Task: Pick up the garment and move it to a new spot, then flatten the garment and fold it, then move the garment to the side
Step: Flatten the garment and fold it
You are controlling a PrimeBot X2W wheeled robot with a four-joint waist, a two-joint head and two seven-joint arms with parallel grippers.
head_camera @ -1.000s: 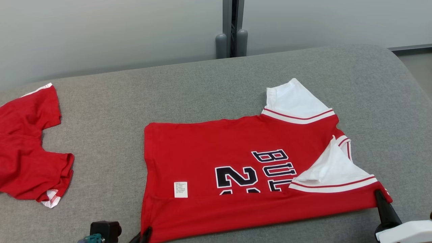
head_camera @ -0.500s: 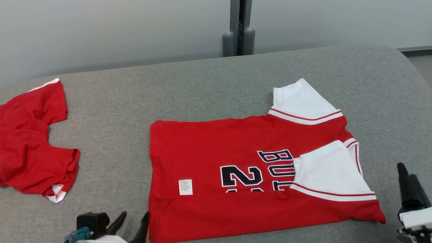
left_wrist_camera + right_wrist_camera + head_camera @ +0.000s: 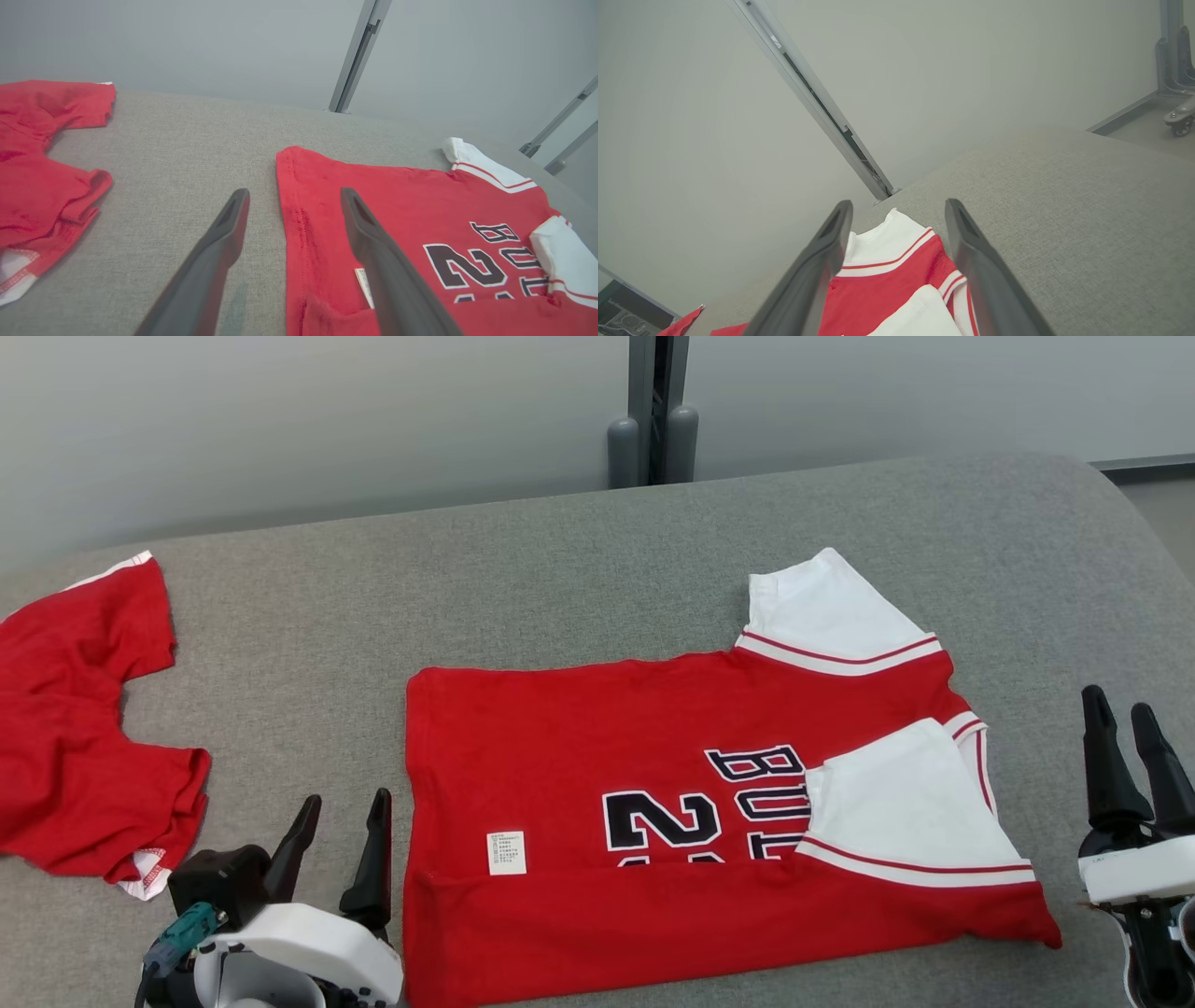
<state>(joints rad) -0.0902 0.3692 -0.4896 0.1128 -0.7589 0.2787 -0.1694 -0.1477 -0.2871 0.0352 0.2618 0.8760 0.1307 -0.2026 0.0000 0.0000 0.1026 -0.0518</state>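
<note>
The garment (image 3: 579,747) is a red jersey with white sleeves and dark lettering, lying flat on the grey surface with its near edge folded over itself. One white sleeve (image 3: 896,803) is folded onto the front. My left gripper (image 3: 344,800) stands open just left of the jersey's near left corner, holding nothing. In the left wrist view the jersey (image 3: 397,210) lies beside and under the right finger (image 3: 369,233). My right gripper (image 3: 1120,714) is open to the right of the jersey, apart from it. The right wrist view shows the far sleeve (image 3: 887,245) between the fingers.
A second red garment (image 3: 75,728) lies crumpled at the table's left, seen also in the left wrist view as red cloth (image 3: 42,177). The padded grey table (image 3: 560,579) has a rounded right end. A grey post (image 3: 653,411) stands behind it against the wall.
Both grippers have opened and let go of the jersey's near edge, then drawn away from it, the right one off to the right. The lifted sleeve has settled flat.
</note>
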